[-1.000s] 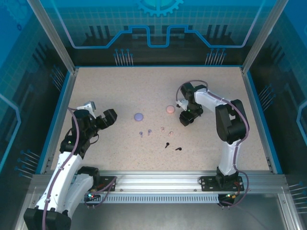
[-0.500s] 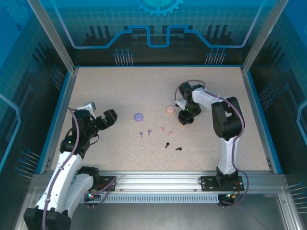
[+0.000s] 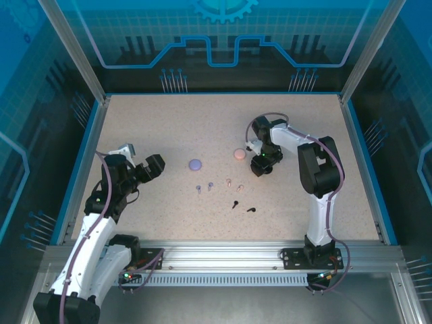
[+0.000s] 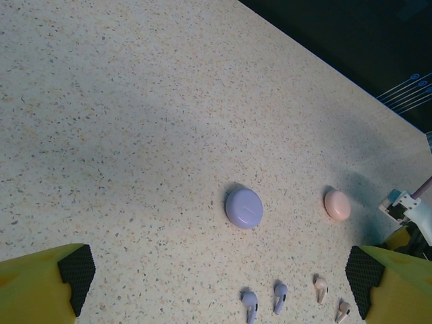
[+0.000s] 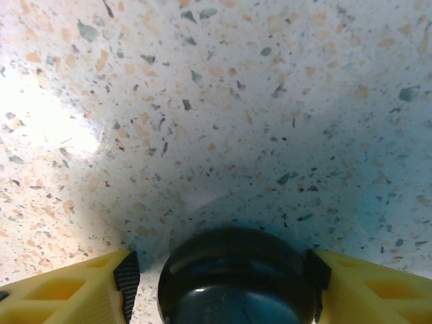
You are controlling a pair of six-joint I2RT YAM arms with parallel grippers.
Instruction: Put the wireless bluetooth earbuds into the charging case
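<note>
Tiny stemmed earbuds lie in a loose row mid-table: a lilac pair (image 3: 198,188) (image 4: 280,295), a pink pair (image 3: 229,181) (image 4: 320,287) and a black pair (image 3: 235,204) nearer the front. A round lilac charging case (image 3: 195,164) (image 4: 244,207) and a pink one (image 3: 238,154) (image 4: 337,204) lie shut behind them. My right gripper (image 3: 260,167) (image 5: 221,277) is down at the table right of the pink case, part open around a glossy black round case (image 5: 233,283). My left gripper (image 3: 143,158) (image 4: 219,273) hangs wide open above the table at the left, holding nothing.
The speckled table (image 3: 202,121) is ringed by a blue rim, with metal posts and clear walls around it. The right arm's elbow (image 3: 320,169) stands right of its gripper. Open surface lies behind the cases.
The right arm shifted slightly left and its jaws closed a little around the black case, then held still. The left arm and the earbuds have not moved.
</note>
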